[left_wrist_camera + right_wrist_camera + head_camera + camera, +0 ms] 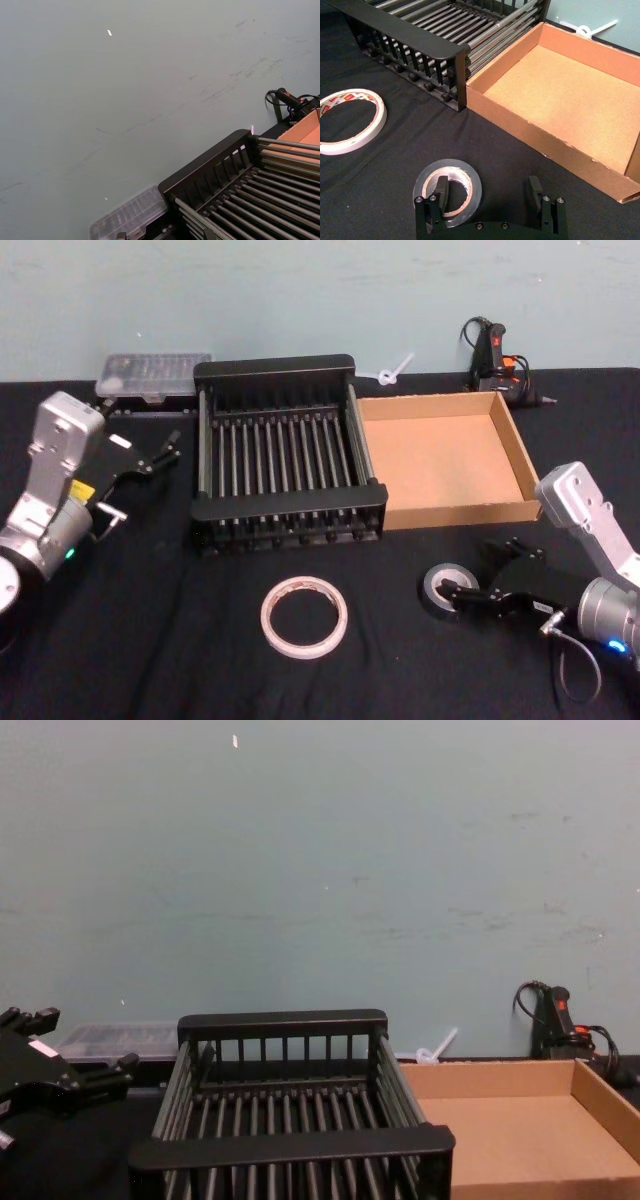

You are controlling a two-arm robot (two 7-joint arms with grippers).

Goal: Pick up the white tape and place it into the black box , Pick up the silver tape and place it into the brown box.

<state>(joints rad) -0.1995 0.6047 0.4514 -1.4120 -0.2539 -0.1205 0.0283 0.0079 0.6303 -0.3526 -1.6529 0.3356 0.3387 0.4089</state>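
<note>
Right tool (491, 200), fingers spread, one inside the silver tape (448, 190); left tool (150, 457) spread beside the black box (285, 440).

Matt brown cardboard brown box (440, 455), glossy black plastic black box (285, 445); black cloth table (150, 640)

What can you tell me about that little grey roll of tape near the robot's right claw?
The silver tape is a small, thick roll of dark grey, slightly shiny tape with a pale, cardboard-like core. It lies flat on the black tabletop, in front of the brown box and to the right of the white tape. The open right gripper is at it: one finger sits in the roll's hole, the other outside the roll.
</note>
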